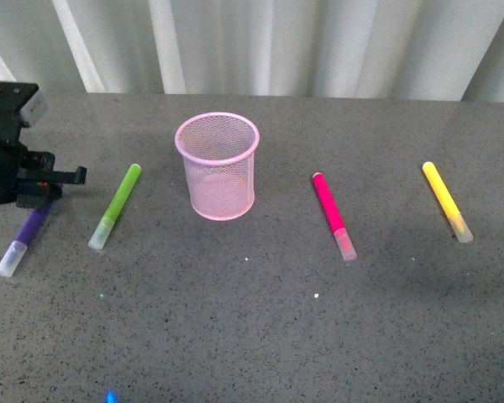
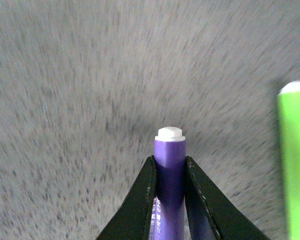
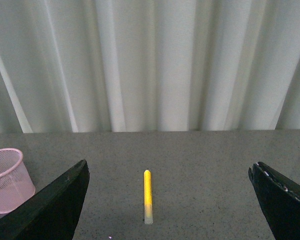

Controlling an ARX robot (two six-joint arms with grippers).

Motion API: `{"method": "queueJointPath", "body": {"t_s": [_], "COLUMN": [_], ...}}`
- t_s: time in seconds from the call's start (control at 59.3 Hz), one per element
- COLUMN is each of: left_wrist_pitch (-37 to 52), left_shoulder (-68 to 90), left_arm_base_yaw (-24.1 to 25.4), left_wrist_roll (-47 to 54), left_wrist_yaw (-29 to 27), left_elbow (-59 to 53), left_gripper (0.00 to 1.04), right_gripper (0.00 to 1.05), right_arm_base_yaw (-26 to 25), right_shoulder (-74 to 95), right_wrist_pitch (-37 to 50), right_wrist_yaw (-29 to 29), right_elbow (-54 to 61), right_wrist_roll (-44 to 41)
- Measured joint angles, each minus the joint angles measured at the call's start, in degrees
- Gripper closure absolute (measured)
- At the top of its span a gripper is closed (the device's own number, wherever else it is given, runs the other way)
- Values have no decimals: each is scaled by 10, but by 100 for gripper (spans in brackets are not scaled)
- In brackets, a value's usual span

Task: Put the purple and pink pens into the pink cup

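Nearest the front edge, toward the left edge of the surface (image 1: 260, 336), is the purple pen (image 1: 21, 239). Its clear cap points to the near edge and its barrel runs away from it. The left pincer (image 1: 39, 200) is around the far part of that barrel. In the left wrist view its two black fingers (image 2: 140, 200) sit narrowed against either side of the barrel, just short of the white end plug, so it appears to have hold of the pen. The pen looks to be just lifted off the surface.

Just beside it, a little further in, the green pen (image 1: 115, 206) lies at a similar slant and apart from it. Right of centre lies the pink pen (image 1: 333, 216), cap toward the near edge and untouched. Toward the right edge lies the yellow pen (image 1: 447, 201).

The right pincer (image 3: 168, 166) shows only in its own wrist view, spread wide and holding nothing.

Further back, about midway between the left and right edges, the pink cup (image 1: 217, 166) stands upright and looks empty. The curtain (image 1: 260, 42) hangs behind the far edge.

Both pens are probably light, rigid and smooth, so a round barrel could roll or twist between flat fingers. A hold across the coloured barrel seems safer than one on the clear cap, which might slip off. The mesh cup looks light enough to tip if a pen strikes its rim.
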State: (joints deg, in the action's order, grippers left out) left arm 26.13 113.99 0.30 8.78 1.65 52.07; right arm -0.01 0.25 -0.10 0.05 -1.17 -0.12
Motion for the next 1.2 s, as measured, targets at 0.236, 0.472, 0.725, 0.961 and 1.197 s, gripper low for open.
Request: {"method": "queueJointPath", "body": {"t_s": [0.236,0.472,0.725,0.961,1.197], "left_wrist_pitch": [234,409,470,460,446], "left_shoulder": [-152,-131,-3,45,82], "left_arm_base_yaw": [-112,-275,-322,-273,-265], "left_wrist_roll": [-65,-113,-104,-101,-116], "left_wrist_yaw": [12,-98,-191,-191,-185], "left_elbow": [-80,-112,-49,-1,2], "left_gripper": [92,92,92,92,92], "right_gripper": [7,7,7,7,7], "right_arm_base_yaw": [0,0,0,0,0], "right_shoulder": [0,0,0,0,0], "right_wrist_pitch": [0,0,0,0,0], "right_wrist_yaw": [0,0,0,0,0], "right_elbow": [0,0,0,0,0], "right_wrist_roll": [0,0,0,0,0]}}
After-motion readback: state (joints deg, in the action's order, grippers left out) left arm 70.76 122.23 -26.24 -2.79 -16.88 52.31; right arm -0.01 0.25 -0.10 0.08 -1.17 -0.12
